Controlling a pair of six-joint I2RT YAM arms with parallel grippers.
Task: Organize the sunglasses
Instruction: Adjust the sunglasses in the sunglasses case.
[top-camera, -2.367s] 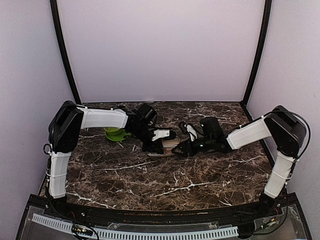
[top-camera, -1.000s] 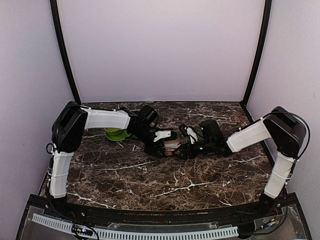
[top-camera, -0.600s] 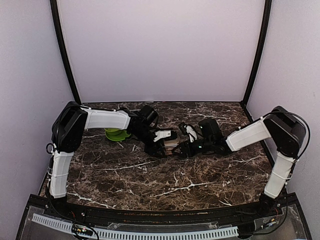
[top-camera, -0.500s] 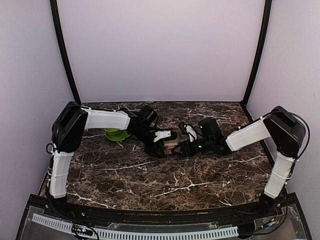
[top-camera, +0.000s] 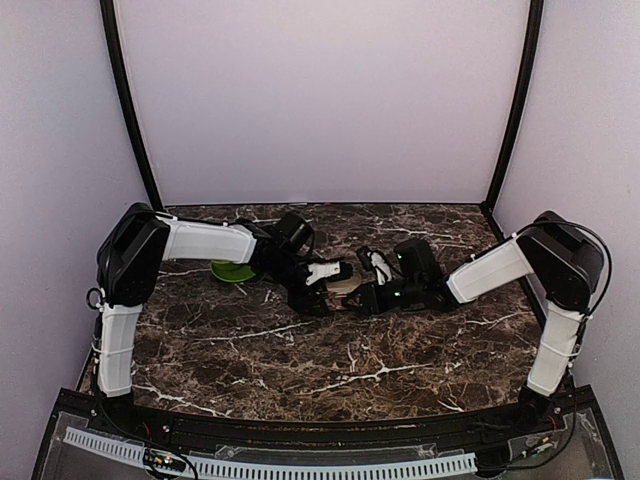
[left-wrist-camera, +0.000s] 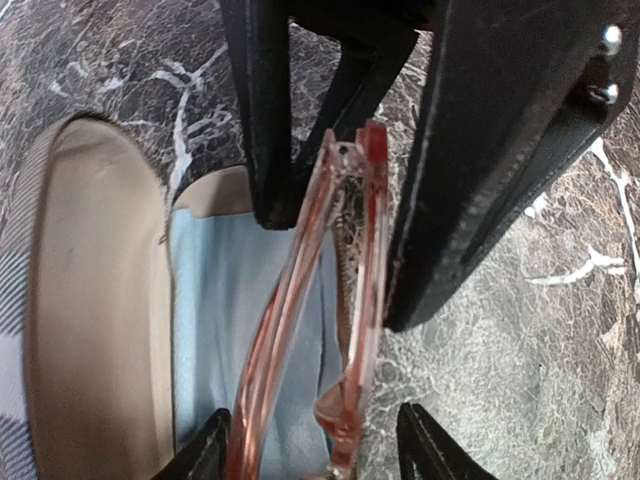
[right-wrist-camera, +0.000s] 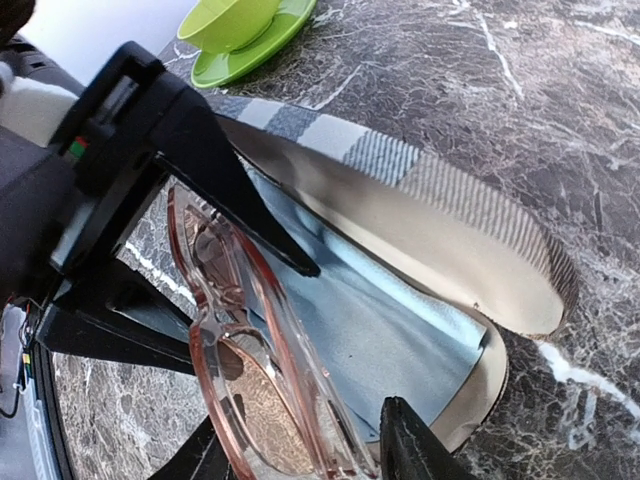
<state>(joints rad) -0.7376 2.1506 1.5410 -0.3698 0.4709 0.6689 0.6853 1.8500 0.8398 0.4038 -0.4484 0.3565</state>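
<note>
Pink clear-framed sunglasses stand folded on edge over the open case, above its blue cloth. Both grippers meet at them mid-table. In the left wrist view the right gripper's fingers press the glasses from both sides, so my right gripper is shut on them. My left gripper straddles the same glasses, open, with a thin gap at each tip. Its black fingers show in the right wrist view.
A green cup on a green saucer sits left of the case, close under the left forearm. The case's plaid lid lies open on the dark marble table. Walls enclose the back and both sides.
The left jaws have widened off the sunglasses while the right jaws have narrowed onto them. The right gripper has edged slightly left. The case has stayed put.
</note>
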